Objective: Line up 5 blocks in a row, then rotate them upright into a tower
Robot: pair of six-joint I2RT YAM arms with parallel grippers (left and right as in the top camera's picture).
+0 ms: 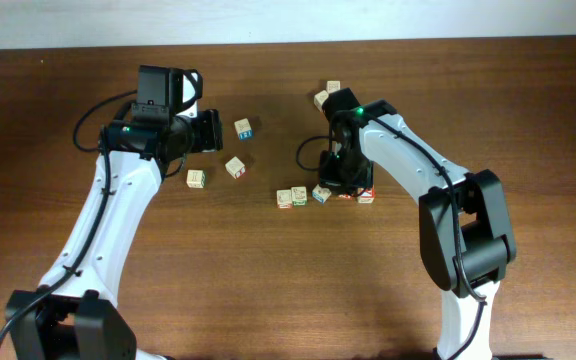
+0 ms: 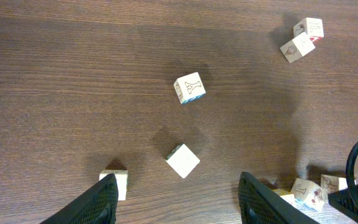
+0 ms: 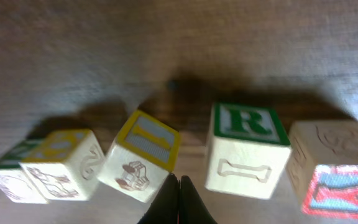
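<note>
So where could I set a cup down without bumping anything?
The widest bare wood is the table's near middle, between the left arm and right arm, in front of the row of blocks. The far right corner is bare. It is crowded around the shut right hand at that row and the three loose blocks by the left hand.

Overhead camera looked straight down from high above the table (image 1: 268,290), left wrist camera looked down from mid height on scattered blocks (image 2: 189,87), right wrist camera sat low and very close to the row of blocks (image 3: 247,149), that row also seen overhead.
</note>
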